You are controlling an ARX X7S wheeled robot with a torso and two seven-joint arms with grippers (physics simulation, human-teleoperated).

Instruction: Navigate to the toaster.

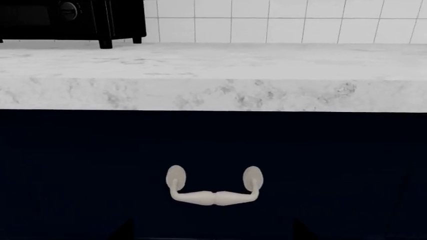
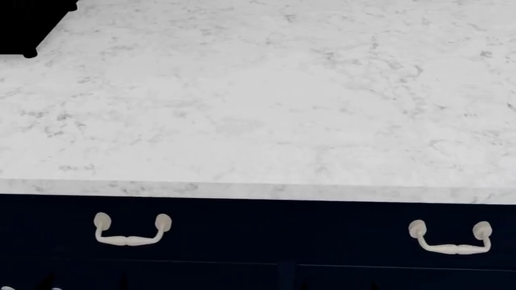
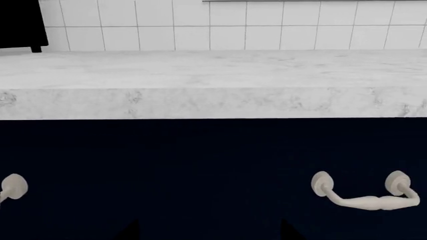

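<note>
The toaster is out of view in all three views. The only appliance showing is a wide black one with a round knob [image 1: 70, 17], standing on the white marble counter [image 1: 267, 65] against the tiled wall; its corner also shows in the head view [image 2: 28, 24] and in the right wrist view [image 3: 20, 22]. My left gripper [image 1: 212, 236] is open, only its dark fingertips [image 1: 123, 232] showing in front of the navy drawer. My right gripper [image 3: 208, 236] is open too, with nothing between its fingertips [image 3: 132, 231].
The navy cabinet front [image 2: 274, 235] runs under the counter edge, close ahead of me. Cream drawer handles [image 2: 132, 231] [image 2: 450, 237] hang on it. White wall tiles [image 3: 233, 25] back the counter.
</note>
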